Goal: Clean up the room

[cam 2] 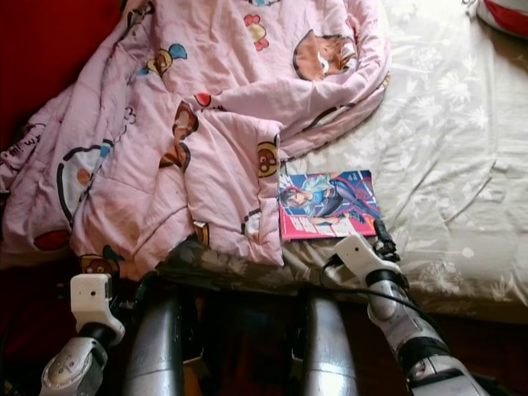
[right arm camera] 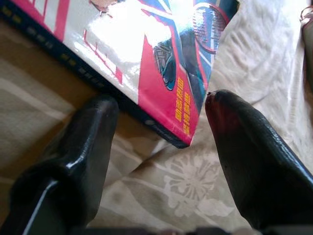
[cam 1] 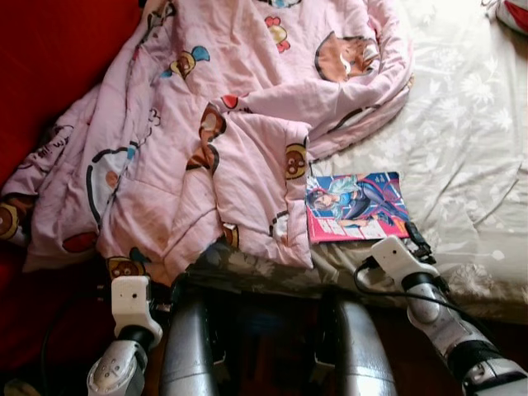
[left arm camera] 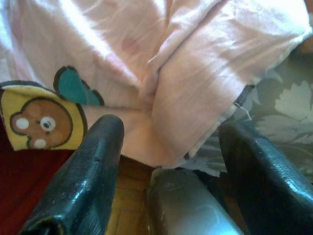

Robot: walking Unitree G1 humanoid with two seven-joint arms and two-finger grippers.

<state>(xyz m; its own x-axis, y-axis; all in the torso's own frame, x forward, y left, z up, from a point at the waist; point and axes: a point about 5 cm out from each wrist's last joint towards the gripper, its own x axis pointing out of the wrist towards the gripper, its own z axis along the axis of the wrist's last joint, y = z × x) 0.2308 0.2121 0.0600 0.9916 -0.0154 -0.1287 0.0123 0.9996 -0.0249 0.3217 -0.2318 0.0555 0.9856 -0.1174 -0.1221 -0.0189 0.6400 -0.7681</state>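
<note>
A crumpled pink quilt [cam 1: 223, 124] with cartoon prints covers the left half of the bed and hangs over its front edge. A colourful comic book [cam 1: 356, 206] lies flat on the pale floral sheet [cam 1: 462, 124] near the front edge, touching the quilt. My right gripper [right arm camera: 160, 103] is open just short of the book's near right corner [right arm camera: 181, 132], one finger on either side of it, with nothing held. My left gripper [left arm camera: 171, 126] is open low at the quilt's hanging hem [left arm camera: 195, 98], close to it with nothing between the fingers.
A red surface [cam 1: 49, 49] borders the bed on the left. A red and white item [cam 1: 516, 12] lies at the bed's far right corner. My two silver legs [cam 1: 190, 346] stand against the bed front, over wooden floor [left arm camera: 122, 215].
</note>
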